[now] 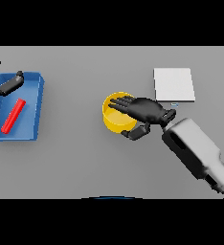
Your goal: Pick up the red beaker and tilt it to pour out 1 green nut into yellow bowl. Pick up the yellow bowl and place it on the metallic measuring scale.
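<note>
Item: round yellow bowl (pixel 117 119), standing on the flat grey table (pixel 85 162) near its centre. Contents cannot be made out; no green nut shows inside it.

Item: right hand (pixel 142 111), dark, on a white and grey arm entering from the lower right. Its fingers reach over the bowl's right rim and across the opening, while the thumb curls under at the bowl's near right side. Condition: closing about the rim; whether the pinch is firm cannot be told.

Item: flat pale metallic square measuring scale (pixel 174 84), lying behind and to the right of the bowl, near but apart from it.

Item: shallow blue rectangular tray (pixel 35 86), far left, well apart from the bowl. Holds a slim red cylinder (pixel 13 116), lying flat on a slant; presumably the red beaker of the task.

Item: left hand (pixel 4 85), dark, at the tray's back left corner, fingers straight, holding nothing.

Step in hand, by judgement: grasping the bowl for transfer to the scale, though the pouring step looks undone.

Next move calls for: a secure pinch on the rim, a level lift, a short carry back and rightward, and a centred set-down on the scale.
</note>
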Available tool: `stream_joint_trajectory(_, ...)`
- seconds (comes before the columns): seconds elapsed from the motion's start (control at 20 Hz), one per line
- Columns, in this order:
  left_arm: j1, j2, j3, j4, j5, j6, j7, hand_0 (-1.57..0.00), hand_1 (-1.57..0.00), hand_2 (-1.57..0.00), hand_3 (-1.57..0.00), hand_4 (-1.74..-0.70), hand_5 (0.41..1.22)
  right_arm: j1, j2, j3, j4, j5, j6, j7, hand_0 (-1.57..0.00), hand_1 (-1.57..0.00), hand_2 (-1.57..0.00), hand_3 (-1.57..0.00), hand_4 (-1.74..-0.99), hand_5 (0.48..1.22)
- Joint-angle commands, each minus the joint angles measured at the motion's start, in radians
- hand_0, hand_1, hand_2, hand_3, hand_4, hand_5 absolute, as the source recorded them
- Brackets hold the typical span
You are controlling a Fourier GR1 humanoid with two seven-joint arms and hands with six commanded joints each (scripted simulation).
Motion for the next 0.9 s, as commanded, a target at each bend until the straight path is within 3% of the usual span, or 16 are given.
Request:
stream_joint_trajectory(0.0, -0.001, 0.003, 0.0, -0.012, 0.001, 0.0, -0.001, 0.0, 0.0, 0.0, 0.0, -0.79, 0.732, -0.011, 0.001, 0.008, 0.02, 0.005, 0.007, -0.009, 0.0, 0.0, 0.0, 0.0, -1.25, 0.681)
stream_joint_trajectory(0.4, 0.004, 0.009, 0.004, 0.0, 0.002, -0.002, -0.003, 0.0, 0.0, 0.0, 0.0, -0.8, 0.736, -0.061, 0.014, 0.067, 0.1, 0.04, 0.068, -0.007, 0.0, 0.0, 0.0, 0.0, -1.306, 0.681)
stream_joint_trajectory(0.6, -0.001, 0.006, 0.003, 0.004, 0.0, -0.004, -0.002, 0.0, 0.0, 0.0, 0.0, -0.79, 0.729, -0.092, 0.037, 0.085, 0.132, 0.057, 0.078, 0.014, 0.0, 0.0, 0.0, -0.01, -1.308, 0.729)
stream_joint_trajectory(0.7, 0.006, 0.018, 0.004, -0.021, 0.0, 0.003, -0.004, 0.0, 0.0, 0.0, 0.0, -0.79, 0.725, -0.09, 0.04, 0.095, 0.143, 0.072, 0.075, 0.035, -0.02, -0.04, -0.07, -0.09, -1.339, 0.784)
stream_joint_trajectory(0.75, 0.01, 0.023, 0.008, -0.026, 0.005, 0.002, -0.008, 0.0, 0.0, 0.0, 0.0, -0.79, 0.723, -0.091, 0.037, 0.103, 0.137, 0.076, 0.084, 0.031, -0.09, -0.11, -0.13, -0.16, -1.362, 0.82)
stream_joint_trajectory(0.85, -0.001, 0.022, 0.013, -0.016, 0.009, -0.005, -0.003, 0.0, 0.0, 0.0, 0.0, -0.79, 0.723, -0.098, 0.034, 0.11, 0.147, 0.082, 0.081, 0.005, -0.51, -0.44, -0.39, -0.36, -1.425, 0.964)
